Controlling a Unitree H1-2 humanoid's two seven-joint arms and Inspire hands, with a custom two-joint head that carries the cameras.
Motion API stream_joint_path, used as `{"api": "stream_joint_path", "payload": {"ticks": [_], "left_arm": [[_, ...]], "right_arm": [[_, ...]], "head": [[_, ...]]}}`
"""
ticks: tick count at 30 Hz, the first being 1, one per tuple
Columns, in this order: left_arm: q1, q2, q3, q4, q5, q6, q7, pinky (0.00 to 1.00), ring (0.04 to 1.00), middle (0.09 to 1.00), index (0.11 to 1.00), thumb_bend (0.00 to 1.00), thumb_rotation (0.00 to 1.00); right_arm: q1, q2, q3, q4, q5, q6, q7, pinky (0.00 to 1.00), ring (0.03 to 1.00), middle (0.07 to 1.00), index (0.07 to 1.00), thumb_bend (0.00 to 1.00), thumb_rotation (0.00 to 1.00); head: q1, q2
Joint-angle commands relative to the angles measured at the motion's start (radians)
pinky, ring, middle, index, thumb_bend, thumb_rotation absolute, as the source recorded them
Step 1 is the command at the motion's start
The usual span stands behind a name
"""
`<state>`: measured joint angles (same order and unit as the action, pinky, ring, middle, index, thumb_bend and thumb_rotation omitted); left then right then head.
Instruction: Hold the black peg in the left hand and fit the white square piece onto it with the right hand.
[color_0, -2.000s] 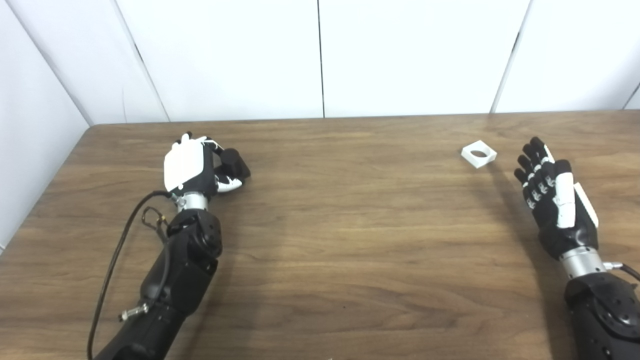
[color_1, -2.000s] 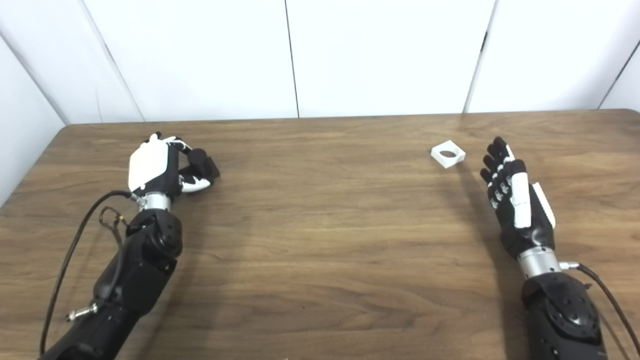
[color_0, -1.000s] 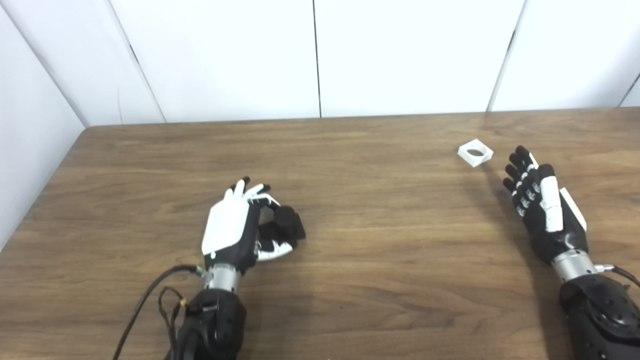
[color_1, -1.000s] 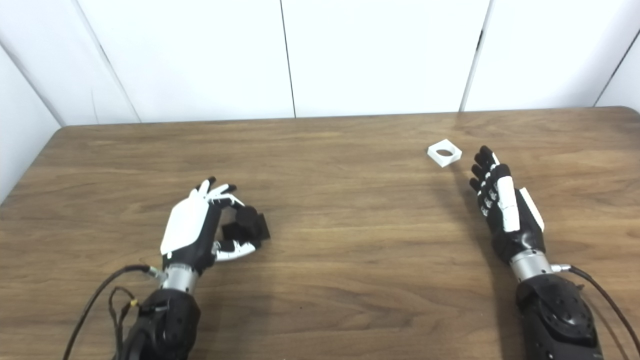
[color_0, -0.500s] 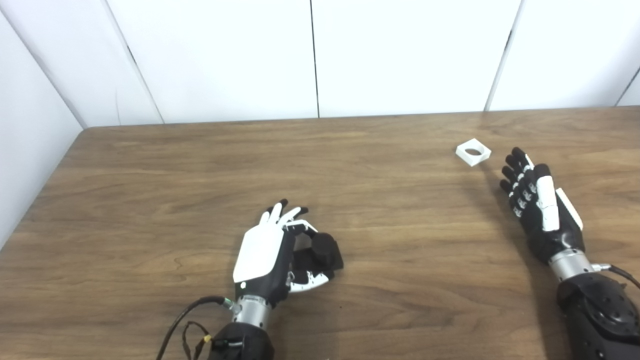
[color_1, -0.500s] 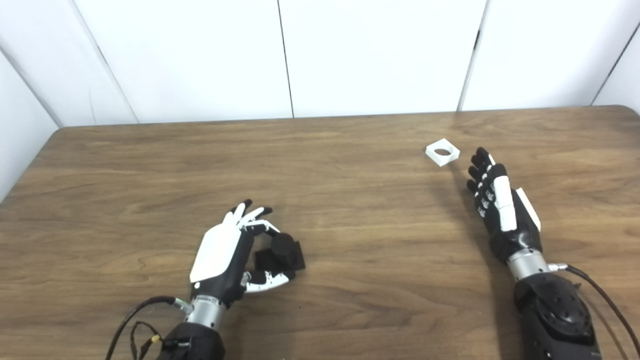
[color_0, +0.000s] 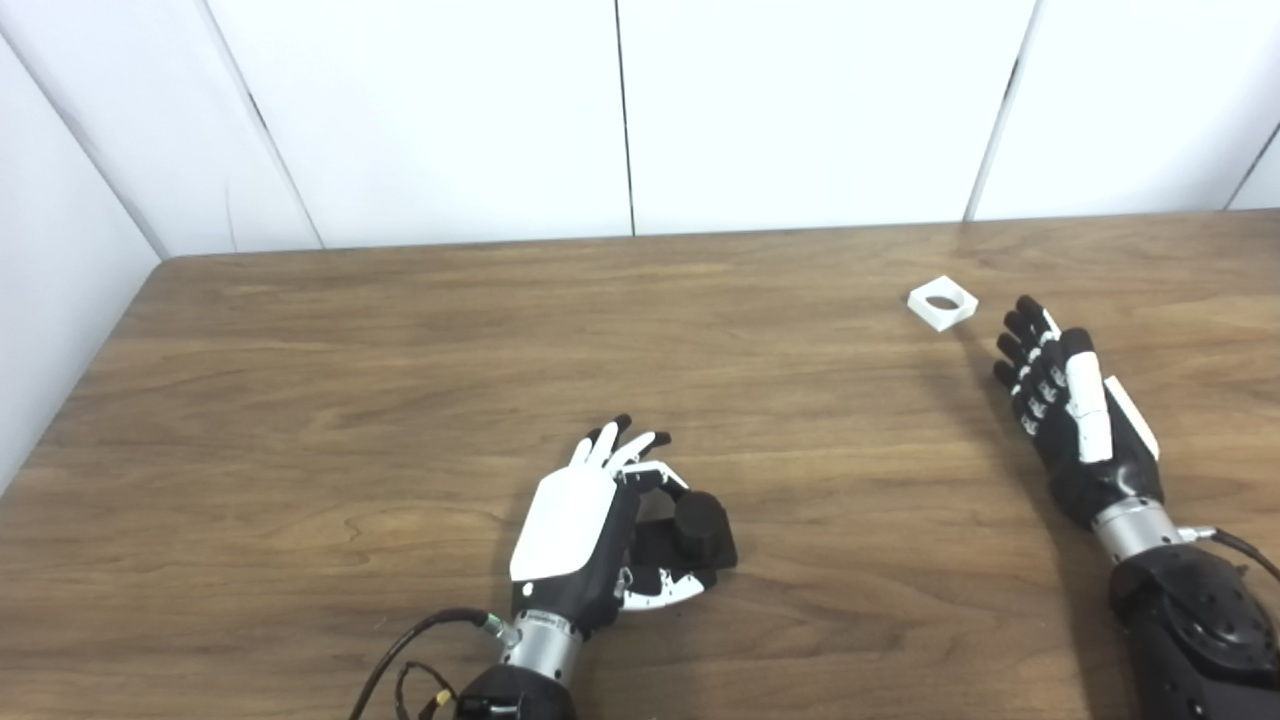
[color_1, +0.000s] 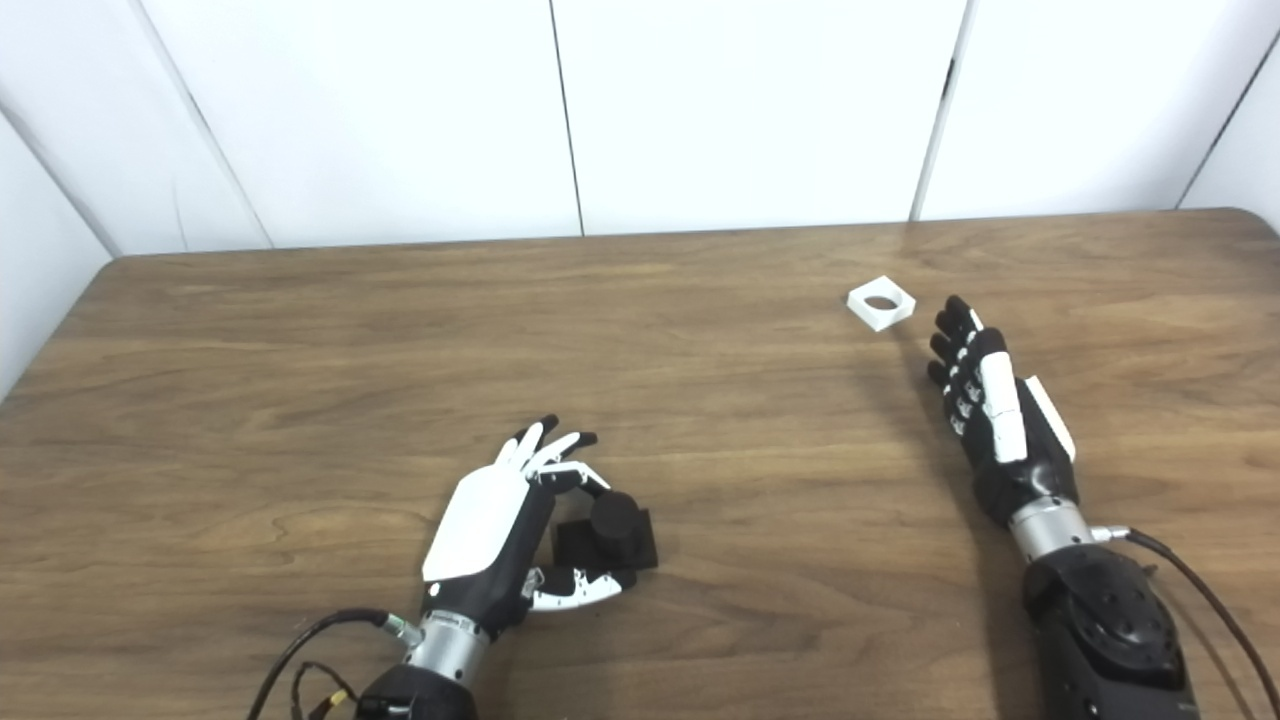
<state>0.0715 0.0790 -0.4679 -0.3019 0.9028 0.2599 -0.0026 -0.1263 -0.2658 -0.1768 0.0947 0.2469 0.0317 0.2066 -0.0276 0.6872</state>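
Observation:
My left hand is near the table's front middle, shut on the black peg, a round post on a square black base, pinched between thumb and a finger with the post pointing up. The white square piece, flat with a round hole, lies on the table at the back right. My right hand is open, fingers straight and close together, its fingertips a short way right of and nearer than the white piece, not touching it.
The wooden table runs back to white wall panels, with its left edge near a side wall. A black cable trails from my left wrist at the bottom edge.
My left hand has carried the black peg from the back left to the front middle of the table. My right hand has edged slightly left toward the white piece. The camera shifted a little.

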Motion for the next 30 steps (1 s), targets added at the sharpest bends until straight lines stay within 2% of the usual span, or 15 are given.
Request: {"api": "stream_joint_path", "payload": {"ticks": [1, 14, 19, 28, 30], "left_arm": [[0.005, -0.001, 0.004, -0.011, 0.019, -0.005, -0.01, 1.0, 1.0, 0.894, 0.485, 0.52, 0.07], [0.015, -0.002, 0.018, -0.009, 0.014, -0.006, -0.021, 1.0, 1.0, 0.894, 0.485, 0.52, 0.07], [0.013, -0.002, 0.025, -0.001, 0.008, -0.009, -0.021, 1.0, 1.0, 0.893, 0.485, 0.52, 0.07], [0.016, -0.006, 0.035, 0.005, 0.003, -0.008, -0.024, 1.0, 1.0, 0.892, 0.485, 0.52, 0.07], [0.017, -0.005, 0.036, 0.01, 0.001, -0.013, -0.021, 1.0, 1.0, 0.89, 0.485, 0.52, 0.07]], "right_arm": [[0.029, 0.015, 0.009, 0.01, 0.003, -0.005, 0.001, 1.0, 1.0, 1.0, 1.0, 0.62, 1.0], [0.019, 0.007, 0.014, -0.017, -0.012, -0.004, -0.004, 1.0, 1.0, 1.0, 1.0, 0.62, 1.0], [-0.006, -0.003, 0.02, -0.044, -0.037, 0.036, -0.028, 1.0, 1.0, 1.0, 1.0, 0.67, 0.91], [-0.063, -0.001, 0.023, -0.064, -0.048, 0.055, -0.052, 1.0, 1.0, 1.0, 1.0, 0.71, 0.86], [-0.081, -0.015, 0.038, -0.066, -0.085, 0.06, -0.058, 1.0, 1.0, 1.0, 1.0, 0.72, 0.86]], "head": [[-0.001, 0.003], [-0.004, 0.012], [-0.004, 0.011], [-0.017, 0.004], [-0.021, 0.001]]}}
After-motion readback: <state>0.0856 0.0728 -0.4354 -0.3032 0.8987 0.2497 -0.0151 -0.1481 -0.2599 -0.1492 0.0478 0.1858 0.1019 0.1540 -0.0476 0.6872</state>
